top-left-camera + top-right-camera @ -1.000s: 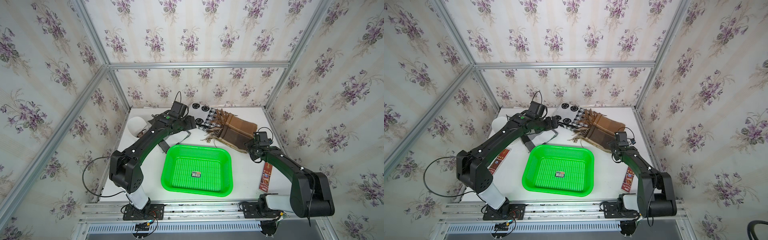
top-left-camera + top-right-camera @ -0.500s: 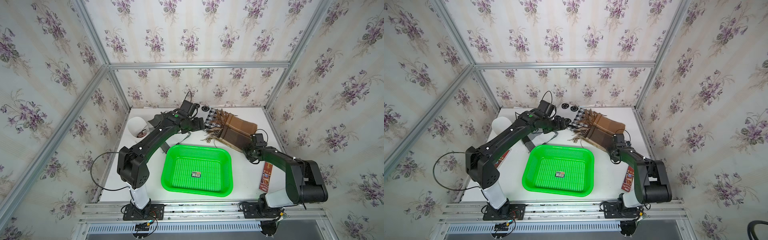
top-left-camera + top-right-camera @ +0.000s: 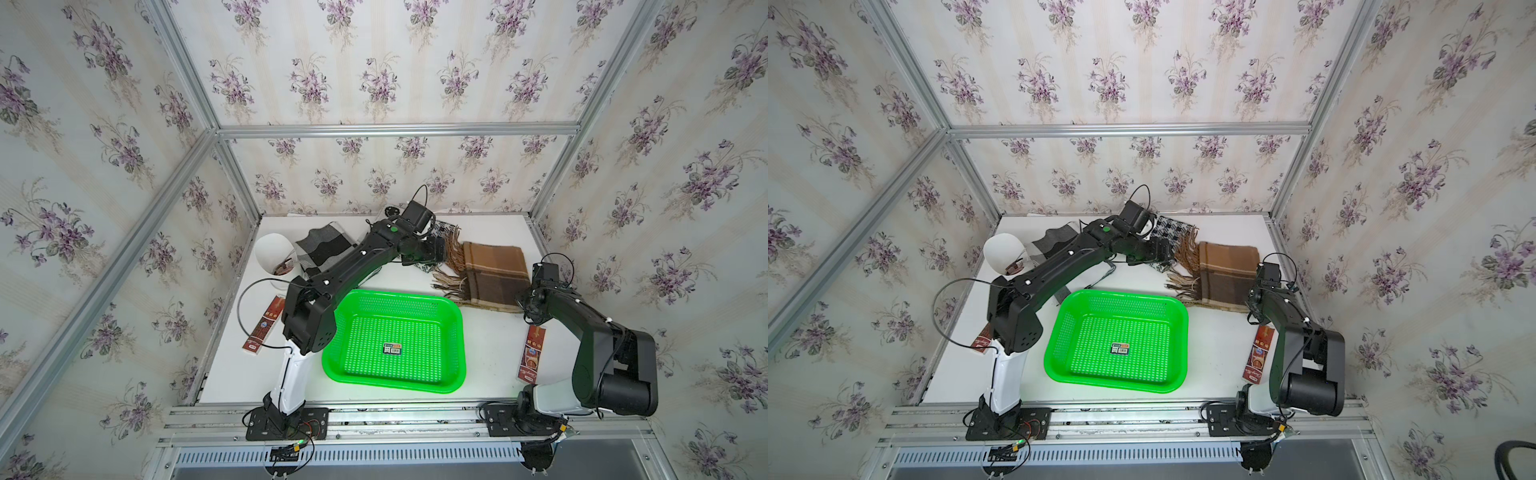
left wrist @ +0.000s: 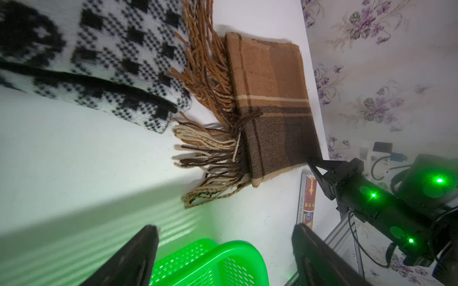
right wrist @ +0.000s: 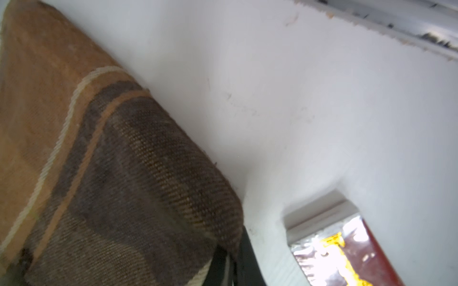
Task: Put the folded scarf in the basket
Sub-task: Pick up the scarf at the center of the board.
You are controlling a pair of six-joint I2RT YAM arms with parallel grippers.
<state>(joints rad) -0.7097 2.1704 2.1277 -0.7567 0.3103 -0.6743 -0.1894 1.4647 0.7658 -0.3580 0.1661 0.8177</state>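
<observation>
Three things have changed in the last second, and all bear on the scarf [image 3: 492, 274]. First, the right gripper [image 4: 314, 166], which stood open beside the cloth a moment ago, has snapped fully shut on the scarf's near right corner; its wrist view shows the dark weave bunched over the closed fingers, so I judge the pinch has taken cloth rather than air. Second, the left arm has swung away from the cup [image 3: 272, 255] and across the back of the table [image 3: 490, 345], so that the left gripper [image 4: 224, 226] now hangs over the houndstooth cloth [image 4: 119, 62], aimed at the scarf's fringe [image 4: 210, 153]. Its jaws stand wide apart with nothing between them. Third, the scarf itself has shifted to the right and turned squarer to the table: it lies folded and flat at the far right of the table, outside the basket [image 3: 395, 303], just beyond the basket's far right corner, its fringe trailing toward the rim; whether the strands touch the rim I cannot tell. The basket holds only its sticker [image 3: 392, 348]. So the task is at the grasp stage: one corner is secured, the fringed side is not. A one-corner lift would likely let the fold fall open, which is presumably why the left gripper is coming in; it needs to close on the fringed edge without catching the houndstooth cloth that lies just beside the fringe.
</observation>
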